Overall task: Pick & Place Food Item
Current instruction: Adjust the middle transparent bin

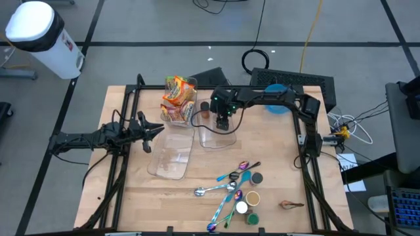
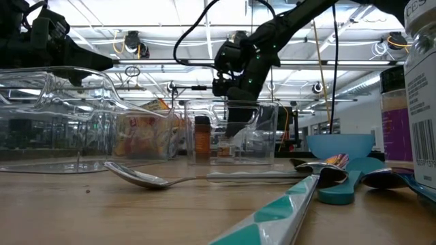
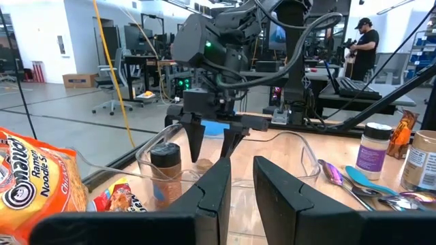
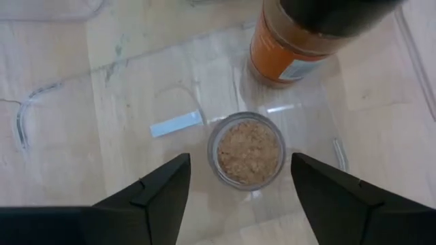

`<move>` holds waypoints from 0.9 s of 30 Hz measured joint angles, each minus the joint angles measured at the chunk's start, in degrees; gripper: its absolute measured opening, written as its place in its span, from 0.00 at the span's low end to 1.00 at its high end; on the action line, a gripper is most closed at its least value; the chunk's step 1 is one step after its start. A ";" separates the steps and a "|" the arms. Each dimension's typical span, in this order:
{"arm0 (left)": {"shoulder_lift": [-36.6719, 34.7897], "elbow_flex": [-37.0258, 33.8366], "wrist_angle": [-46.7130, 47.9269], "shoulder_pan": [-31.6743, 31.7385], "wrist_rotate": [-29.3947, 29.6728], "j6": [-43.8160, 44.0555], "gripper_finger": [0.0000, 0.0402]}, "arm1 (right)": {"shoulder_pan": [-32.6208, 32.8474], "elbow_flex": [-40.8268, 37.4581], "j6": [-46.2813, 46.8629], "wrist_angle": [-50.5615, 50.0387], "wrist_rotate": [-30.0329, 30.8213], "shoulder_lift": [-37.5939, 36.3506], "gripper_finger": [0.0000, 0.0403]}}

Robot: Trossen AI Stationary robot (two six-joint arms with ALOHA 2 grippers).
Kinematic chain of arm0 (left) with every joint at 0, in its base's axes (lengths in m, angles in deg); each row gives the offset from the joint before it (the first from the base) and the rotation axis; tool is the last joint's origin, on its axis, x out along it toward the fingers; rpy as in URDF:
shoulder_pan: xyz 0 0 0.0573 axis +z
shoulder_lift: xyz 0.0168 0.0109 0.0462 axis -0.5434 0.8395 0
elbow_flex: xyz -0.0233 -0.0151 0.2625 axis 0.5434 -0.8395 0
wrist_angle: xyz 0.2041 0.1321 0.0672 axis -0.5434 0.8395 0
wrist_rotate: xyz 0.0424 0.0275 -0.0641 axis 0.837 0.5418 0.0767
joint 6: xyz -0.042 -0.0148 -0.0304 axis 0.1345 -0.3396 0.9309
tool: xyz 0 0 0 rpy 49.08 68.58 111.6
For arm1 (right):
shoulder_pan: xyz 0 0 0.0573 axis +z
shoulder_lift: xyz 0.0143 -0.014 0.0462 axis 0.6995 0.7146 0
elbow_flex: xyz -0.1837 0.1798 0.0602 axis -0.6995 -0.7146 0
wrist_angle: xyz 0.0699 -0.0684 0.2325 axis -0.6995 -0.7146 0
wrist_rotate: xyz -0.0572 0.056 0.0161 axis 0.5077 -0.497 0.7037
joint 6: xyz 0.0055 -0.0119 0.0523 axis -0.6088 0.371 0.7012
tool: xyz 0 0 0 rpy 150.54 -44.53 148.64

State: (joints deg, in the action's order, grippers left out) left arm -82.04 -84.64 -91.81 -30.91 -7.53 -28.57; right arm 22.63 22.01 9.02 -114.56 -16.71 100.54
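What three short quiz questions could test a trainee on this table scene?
1. True or false: the right tool is open above a small uncapped jar of brown powder.
2. Which packet fills the clear container at the back: A chips, B ramen noodles, C rice?
3. The left tool sits beside a clear ____.

Key: 1 true; 2 B; 3 container.

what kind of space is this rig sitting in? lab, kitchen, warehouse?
Most likely a robotics lab or open workshop, not a kitchen. Beyond the wooden table are office chairs, workbenches with more equipment and exposed ceiling trusses with strip lights. A person stands at a far bench.
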 joint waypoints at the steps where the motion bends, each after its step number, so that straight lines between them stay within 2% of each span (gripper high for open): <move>1: -0.01 0.00 0.00 0.01 0.00 0.00 0.17 | 0.27 0.00 0.00 -0.06 0.13 -0.26 0.61; 7: -0.02 0.00 -0.01 0.02 0.00 0.00 0.17 | 3.42 0.00 -0.32 -2.75 0.59 -5.25 0.58; 10: -0.02 0.00 0.00 0.00 0.00 0.00 0.17 | 6.10 0.02 -0.70 -7.51 6.40 -9.94 0.56; 13: -0.01 0.00 0.00 0.01 0.00 0.00 0.17 | 9.04 0.02 -1.12 -16.50 13.90 -14.94 0.53; 16: 0.00 0.00 0.01 0.00 0.00 0.00 0.17 | 11.29 -2.60 0.79 -20.47 16.96 -19.01 0.50; 20: -0.01 0.00 -0.01 0.01 0.00 0.00 0.17 | 12.63 -11.30 2.14 -16.96 17.94 -23.47 0.46; 27: 0.00 0.00 -0.01 0.00 0.00 0.00 0.17 | 12.38 -26.55 2.14 -1.85 17.84 -26.38 0.38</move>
State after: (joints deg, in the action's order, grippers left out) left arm -82.04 -84.64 -91.81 -30.91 -7.54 -28.57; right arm 35.01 -4.54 11.15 -116.42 1.13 74.16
